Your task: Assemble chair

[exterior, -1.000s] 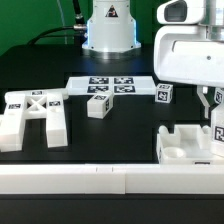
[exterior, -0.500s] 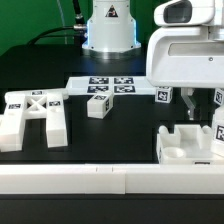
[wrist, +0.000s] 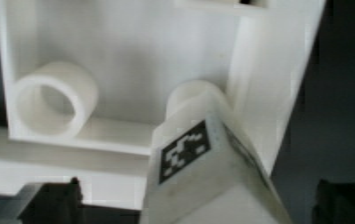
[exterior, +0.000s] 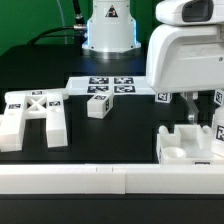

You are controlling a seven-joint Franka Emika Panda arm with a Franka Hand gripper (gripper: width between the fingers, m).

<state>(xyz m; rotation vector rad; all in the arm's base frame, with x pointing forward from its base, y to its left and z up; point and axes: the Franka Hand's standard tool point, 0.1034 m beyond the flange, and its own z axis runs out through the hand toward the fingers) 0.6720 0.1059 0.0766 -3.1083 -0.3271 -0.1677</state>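
gripper [wrist: 195,200] jaws spread, nothing held, over seat block [exterior: 186,143] at exterior view's right. tagged upright part [wrist: 195,150] between jaws. judgement: centre on part, descend straight, close squarely on flat faces.

The robot arm [exterior: 185,55] is glossy white — rounded, grey-capped.

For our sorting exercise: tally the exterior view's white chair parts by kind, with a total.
Matte white X-braced plastic frame: 1
Small white tagged plastic blocks: 3
White square plastic seat block: 1
Upright white tagged leg: 1
Total: 6
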